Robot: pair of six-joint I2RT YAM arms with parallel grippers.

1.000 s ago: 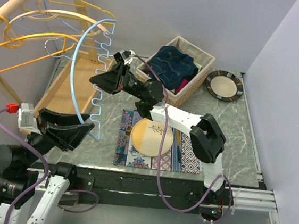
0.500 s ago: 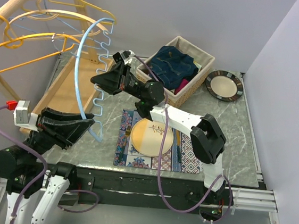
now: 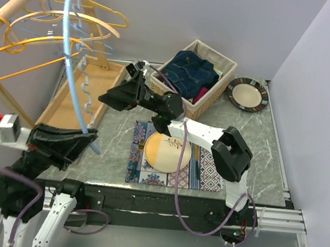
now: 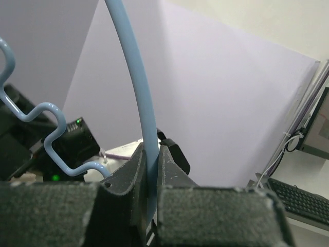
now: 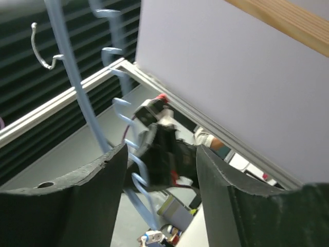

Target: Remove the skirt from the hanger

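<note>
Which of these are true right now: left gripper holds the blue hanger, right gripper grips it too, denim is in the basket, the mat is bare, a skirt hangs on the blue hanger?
1. The left gripper is shut on the blue hanger. True.
2. The right gripper grips the hanger too. False: its jaws stand open, gripping nothing.
3. Denim lies in the basket. True.
4. The mat is bare. False: a plate lies on it.
5. A skirt hangs on the blue hanger. False: the hanger is bare.
</note>
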